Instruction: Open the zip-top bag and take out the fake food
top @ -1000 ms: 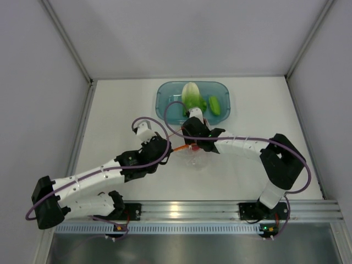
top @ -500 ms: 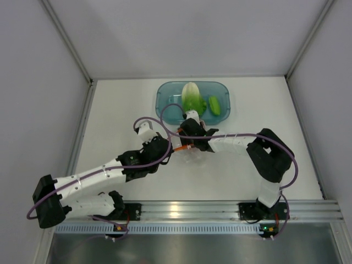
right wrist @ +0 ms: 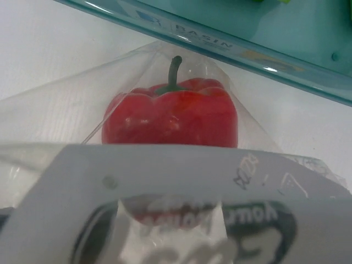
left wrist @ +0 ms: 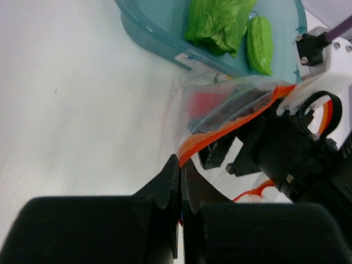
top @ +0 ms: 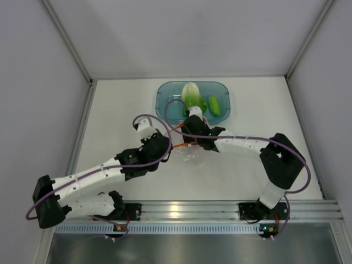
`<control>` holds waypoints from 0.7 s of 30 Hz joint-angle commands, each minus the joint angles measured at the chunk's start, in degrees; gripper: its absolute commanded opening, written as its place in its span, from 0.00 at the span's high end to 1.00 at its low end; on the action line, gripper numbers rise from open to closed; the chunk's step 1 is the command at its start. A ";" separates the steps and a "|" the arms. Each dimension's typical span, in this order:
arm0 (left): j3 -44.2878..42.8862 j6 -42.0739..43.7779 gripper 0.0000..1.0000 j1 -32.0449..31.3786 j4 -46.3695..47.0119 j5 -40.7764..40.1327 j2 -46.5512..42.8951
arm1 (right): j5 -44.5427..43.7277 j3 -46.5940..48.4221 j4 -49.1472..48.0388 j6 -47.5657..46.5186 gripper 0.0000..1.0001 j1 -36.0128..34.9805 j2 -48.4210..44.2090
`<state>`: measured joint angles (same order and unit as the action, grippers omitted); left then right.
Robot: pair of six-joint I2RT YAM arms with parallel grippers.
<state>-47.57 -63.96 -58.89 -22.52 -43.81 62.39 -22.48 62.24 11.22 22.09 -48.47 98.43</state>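
The clear bag [top: 193,157] lay on the white worktop [top: 121,110] between the 2 arms, just near of the teal bin [top: 168,102]. Inside the bag sat 1 red pepper [right wrist: 170,118], stem pointing toward the bin, with the plastic standing up around it like a tent. The bin held the other 2 toys: a pale-green-and-white cabbage [top: 191,94] at its middle and a small green cucumber [top: 214,105] just to the right of it, both clear of the bag.

The left hand [left wrist: 180,165] was pinched tight on the left end of the bag's orange zip strip [left wrist: 231,124], the strip running out from between its closed fingers. The right hand [top: 192,145] reached in from the right and sat at the bag's mouth, its dark fingers partly behind the plastic in the left wrist view. It was spread at least partly open, but whether it was gripping anything could not be told.
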 commanded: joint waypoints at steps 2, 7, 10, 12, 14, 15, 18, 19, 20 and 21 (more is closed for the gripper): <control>-4.89 5.42 1.00 0.36 -1.12 -6.11 -0.87 | -1.43 -0.98 2.57 -0.90 0.49 -2.85 -7.45; -7.53 10.95 1.00 0.27 -0.25 -8.22 -1.04 | 0.50 0.43 5.21 -3.44 0.49 -6.98 -11.77; -8.24 14.74 1.00 0.36 1.08 -8.13 -1.13 | 2.52 0.69 5.21 -5.20 0.50 -9.71 -14.58; -8.68 15.88 1.00 0.36 1.08 -8.48 -1.22 | 4.54 0.95 5.21 -6.52 0.52 -11.12 -16.24; -9.03 16.59 1.00 0.27 1.08 -8.92 -1.30 | 5.60 1.22 5.74 -6.79 0.53 -12.26 -17.13; -9.03 17.29 1.00 0.36 1.08 -9.10 -1.31 | 6.30 1.31 5.83 -7.49 0.53 -12.53 -18.35; -9.03 18.26 1.00 0.36 0.99 -9.97 -1.04 | 7.80 0.96 5.48 -7.85 0.54 -13.58 -20.64; -9.03 18.61 1.00 0.36 0.90 -10.15 -1.04 | 9.28 0.61 5.04 -8.02 0.54 -13.67 -21.26; -8.94 18.79 1.00 0.45 0.90 -10.24 -0.87 | 9.64 0.34 4.86 -8.11 0.55 -13.67 -22.74; -9.03 19.22 1.00 0.53 0.82 -10.15 -0.87 | 10.00 -0.62 4.16 -8.29 0.55 -13.67 -23.54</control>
<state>-54.54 -47.42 -58.81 -23.09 -51.79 62.35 -15.40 61.49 17.34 15.42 -60.97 79.83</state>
